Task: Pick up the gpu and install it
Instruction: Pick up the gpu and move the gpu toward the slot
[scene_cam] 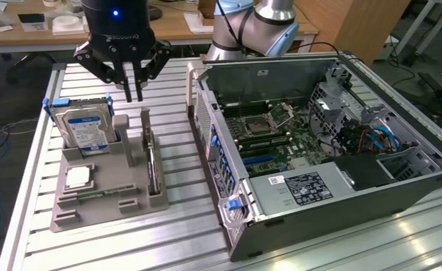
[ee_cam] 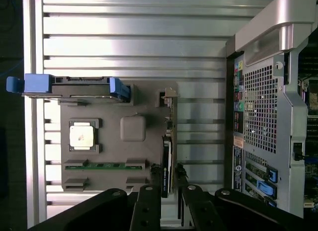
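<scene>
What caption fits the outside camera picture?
Nearly closed gripper hovers above the gpu standing in its grey holder beside the computer case.

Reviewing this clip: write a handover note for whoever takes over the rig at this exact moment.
Gripper: nearly closed, empty, hovering above the grey slotted holder.
Gpu, the thin dark circuit card: standing edge-on in the holder; in the wrist view it lines up with the gap between the gripper's fingers.
Done: nothing grasped yet.
Left: the whole pick, and the install into the open black computer case beside the holder.
</scene>
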